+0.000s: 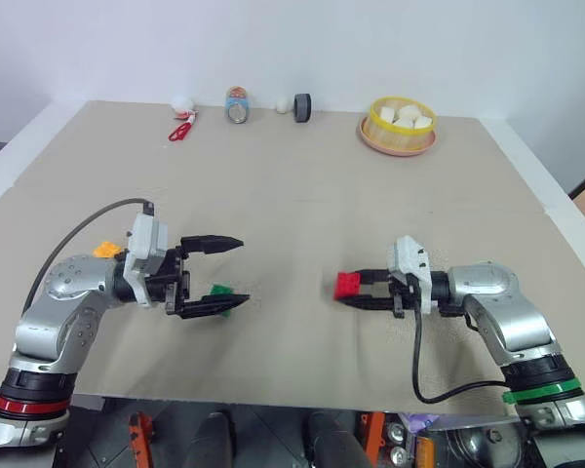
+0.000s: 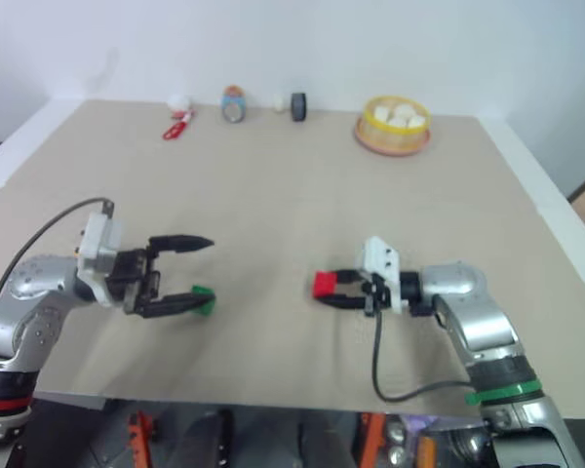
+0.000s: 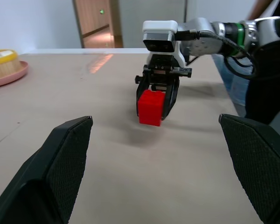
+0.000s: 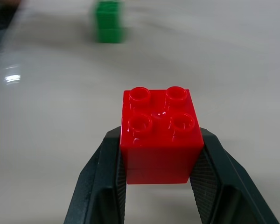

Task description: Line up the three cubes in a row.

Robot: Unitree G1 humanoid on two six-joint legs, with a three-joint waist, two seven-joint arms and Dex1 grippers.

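Right gripper [image 1: 356,292]: you have it clamped on the red cube [image 1: 348,285], both black fingers pressed against the cube's opposite sides, pointing across the table toward your left arm. In the right wrist view the cube sits studs-up between the fingers.
Red cube: held at the right gripper's fingertips, low over the table [image 1: 302,195], right of centre. You cannot tell from these views whether its underside touches the surface.
Left gripper [image 1: 232,275]: your fingers stand wide apart with nothing between them, pointing toward the right arm. Both fingers are about level with each other, well above the table.
Green cube [image 1: 219,291]: it sits on the table below the left fingers, near their tips. Neither finger touches it.
Orange-yellow cube [image 1: 105,250]: it rests on the table behind the left wrist, partly hidden by the arm, well apart from the red cube.
Row: the green and red cubes lie roughly level with each other across the table, with a clear gap between them; the orange-yellow one is off to the left and slightly farther back.
Far edge: you have a yellow-rimmed basket [image 1: 398,127] of white lumps, a small can [image 1: 237,105], a dark roll [image 1: 302,107] and a red item [image 1: 181,129] there, well away from both grippers.
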